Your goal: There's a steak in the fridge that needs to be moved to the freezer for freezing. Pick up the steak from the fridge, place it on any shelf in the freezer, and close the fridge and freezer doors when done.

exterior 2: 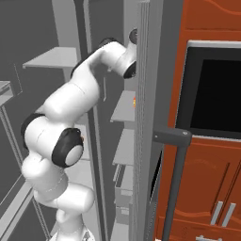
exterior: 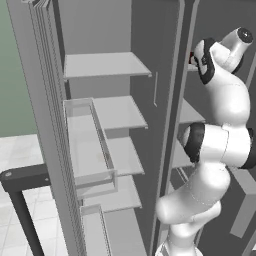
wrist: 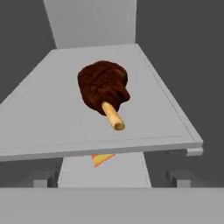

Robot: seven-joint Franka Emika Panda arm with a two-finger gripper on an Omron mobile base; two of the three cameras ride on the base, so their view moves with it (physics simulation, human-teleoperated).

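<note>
The steak [wrist: 103, 85], a dark red-brown lump with a tan bone end pointing toward me, lies on a narrow pale grey shelf [wrist: 39, 127] of the freezer [exterior: 192, 115]. Nothing touches it. In the hand view my gripper [wrist: 111, 179] hovers just in front of the shelf edge. It is open, with its fingertips [wrist: 42, 178] set wide apart and low on either side. From the base views my arm [exterior: 225, 100] reaches past the centre divider into the narrow right compartment. The fridge [exterior: 107, 112], with broad shelves, stands open on the left.
The fridge door [exterior: 42, 125] hangs open at left with clear bins [exterior: 87, 145]. The freezer door [exterior 2: 147, 117] stands open edge-on beside orange cabinets and a black oven [exterior 2: 214, 89]. A small orange piece [wrist: 103, 159] lies on the shelf below the steak.
</note>
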